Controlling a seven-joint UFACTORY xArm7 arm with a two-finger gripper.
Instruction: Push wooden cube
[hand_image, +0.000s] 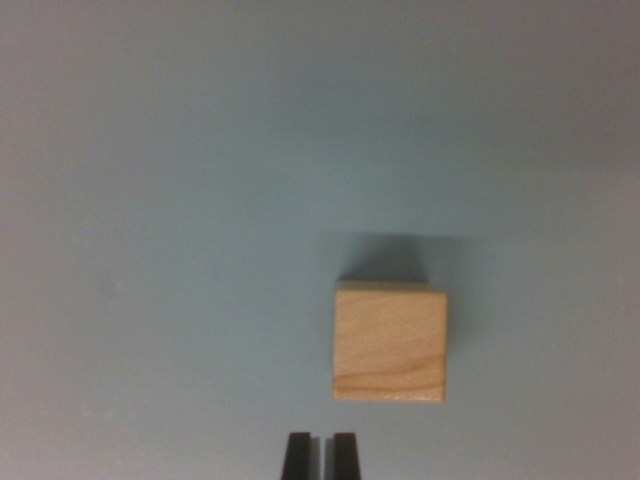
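Light-tan square wooden cube (389, 343) with visible grain sits flat on the plain pale grey-blue table (160, 200), right of centre and low in the wrist view. Only the cube's top face shows, plus a thin sliver of its far side at the upper edge; a soft shadow falls beyond it toward the top of the picture.

Black gripper (321, 455) pokes in from the bottom edge, two dark fingertips side by side, jaws narrow with only a thin pale slit between them, gripping nothing. Judgement: closed-up jaws make sense for a push, giving one blunt tip rather than a pincer. The tips sit just below the cube's near edge and toward the wrist view's left of its centre line, lined up roughly with its left edge, apart from it, no contact visible. So the push looks not yet started; a straight advance from here might clip only the left corner and spin the cube, so a small shift to the wrist view's right seems needed first.

Hard to tell: tip height above the table, no side view. Fingers are cut off by the frame, rest of arm unseen. Picture is soft and dim at the corners. Table edges are out of view, and so is any push target.
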